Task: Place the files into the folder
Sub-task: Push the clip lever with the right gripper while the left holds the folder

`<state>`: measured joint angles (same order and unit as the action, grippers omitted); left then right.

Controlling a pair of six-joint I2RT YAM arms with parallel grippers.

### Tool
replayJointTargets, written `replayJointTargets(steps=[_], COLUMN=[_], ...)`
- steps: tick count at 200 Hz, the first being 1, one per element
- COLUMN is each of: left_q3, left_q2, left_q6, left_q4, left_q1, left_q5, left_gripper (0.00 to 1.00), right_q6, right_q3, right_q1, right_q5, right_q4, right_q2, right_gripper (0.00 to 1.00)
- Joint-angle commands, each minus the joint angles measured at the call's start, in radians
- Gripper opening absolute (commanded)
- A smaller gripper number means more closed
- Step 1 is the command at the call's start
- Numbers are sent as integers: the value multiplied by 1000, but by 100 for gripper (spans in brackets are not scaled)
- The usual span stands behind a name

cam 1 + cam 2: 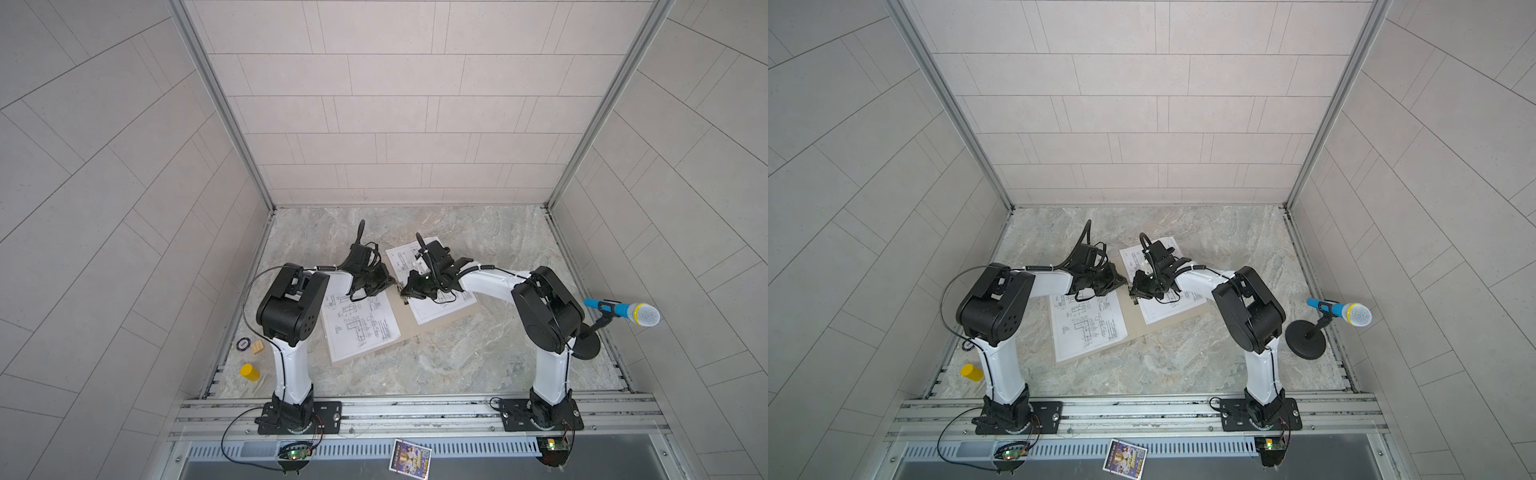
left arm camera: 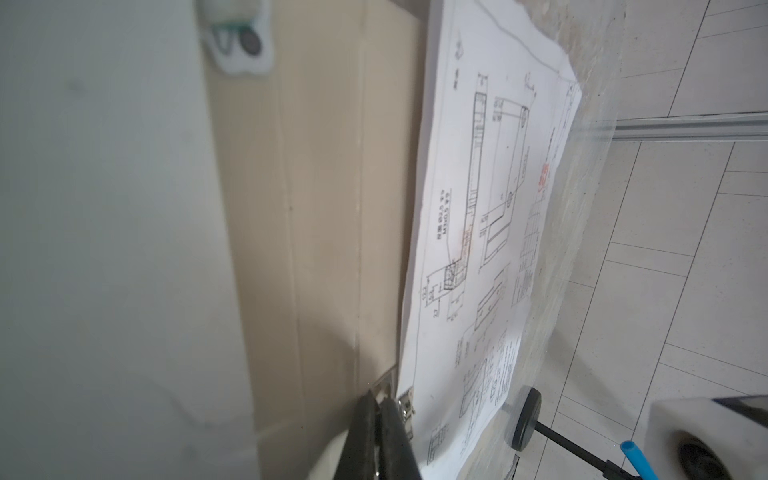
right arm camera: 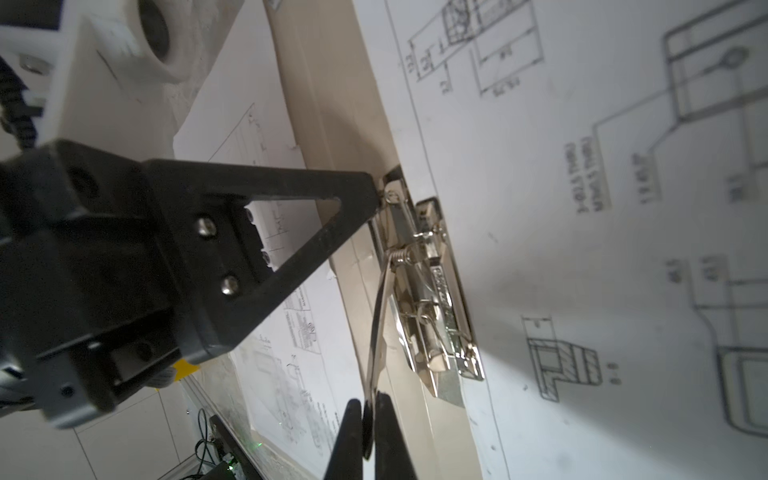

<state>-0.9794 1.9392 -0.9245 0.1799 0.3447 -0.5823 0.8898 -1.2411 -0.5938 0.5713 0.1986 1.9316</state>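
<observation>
Nearest the front, on the rail, lies a colourful card (image 1: 409,456). Farther in, by the table's (image 1: 457,357) left edge, stand a yellow cylinder (image 1: 249,372), a wooden block (image 1: 257,347) and a round chip (image 1: 244,343). A blue microphone (image 1: 623,311) sits on its stand at the right edge. Mid-table the folder (image 1: 409,327) lies open and flat with the files (image 1: 361,328) on it: one on its left half, another sheet (image 1: 438,309) on its right half (both drawing-side up). Both arms meet over the spine. The right pincer (image 3: 369,405) is closed on the thin lever (image 3: 380,324) of the metal clip (image 3: 432,299). The left pincer (image 2: 377,399) is closed too, fingers together, its tip touching the clip's end.
</observation>
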Motion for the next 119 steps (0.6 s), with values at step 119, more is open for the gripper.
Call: replayJointTargets(steps=[119], left_q3=[-8], left_q2=[33], left_q6=[47], left_q4=[-49], left_q1=[3], left_q5=[12], left_gripper=[4], right_q6=[-100], right_q3=[119], right_q1=[26], right_q5=[22], right_q4=[-65], right_q2=[37], right_gripper=[0])
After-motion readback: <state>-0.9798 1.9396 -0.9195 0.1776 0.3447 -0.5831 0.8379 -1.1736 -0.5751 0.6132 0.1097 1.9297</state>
